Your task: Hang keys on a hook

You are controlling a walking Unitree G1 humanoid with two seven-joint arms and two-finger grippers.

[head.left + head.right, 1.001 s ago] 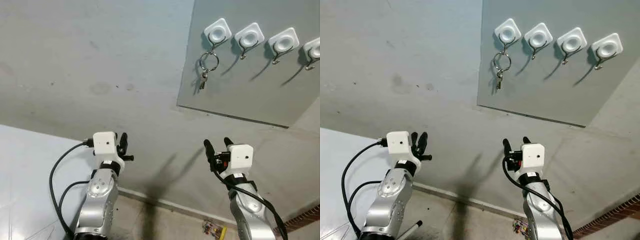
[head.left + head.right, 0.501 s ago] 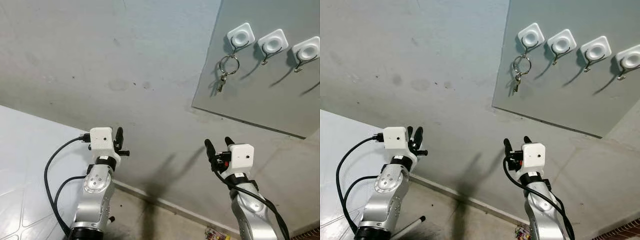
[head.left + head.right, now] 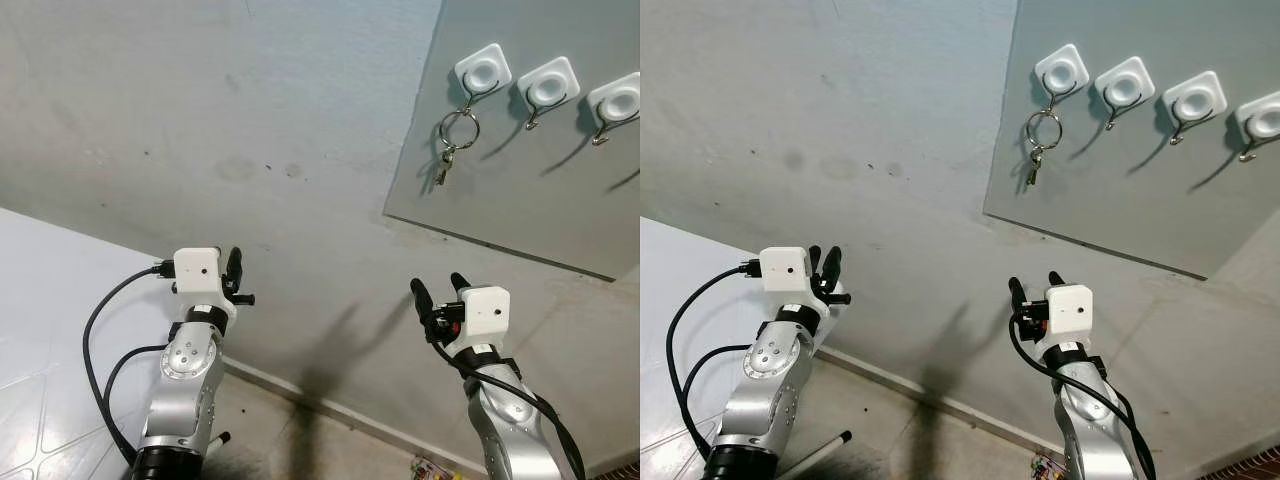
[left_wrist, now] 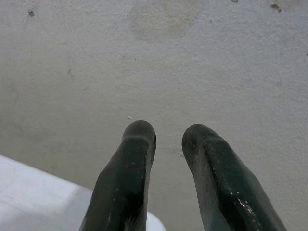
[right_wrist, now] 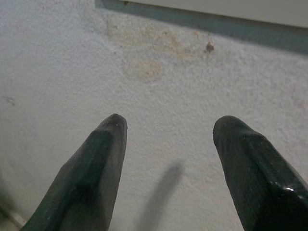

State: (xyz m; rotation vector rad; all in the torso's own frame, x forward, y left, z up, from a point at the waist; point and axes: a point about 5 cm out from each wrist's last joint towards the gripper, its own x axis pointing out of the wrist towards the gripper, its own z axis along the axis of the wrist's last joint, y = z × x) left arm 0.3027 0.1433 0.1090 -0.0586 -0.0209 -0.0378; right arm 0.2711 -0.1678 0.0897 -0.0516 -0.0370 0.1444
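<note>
While both arms are raised in front of a grey wall (image 3: 200, 120), the keys (image 3: 444, 166) hang on a ring (image 3: 458, 128) from a hook (image 3: 468, 92), high above the right tool (image 3: 436, 291) and a little to its right side. They are well apart from both tools. That hook is the first in a row of white hooks on a smooth grey board (image 3: 540, 190) fixed to the wall. The next hook (image 3: 548, 88) and the one after it (image 3: 612, 105) have nothing on them.

The right tool points up at the wall, below the board's lower edge. Its two black fingers (image 5: 91, 168) are spread wide apart, and they hold nothing. Through the gap you see bare wall with a pale stain (image 5: 142, 70).

The left tool (image 3: 233, 266) is far off to the left of the keys and lower down. It also points at the wall. Its fingers (image 4: 127, 178) are close together with just a small gap between them, and nothing is in that gap.

Low down, on the left, a white table top lies in front of the wall. A black cable (image 3: 100, 340) loops beside the left arm.
</note>
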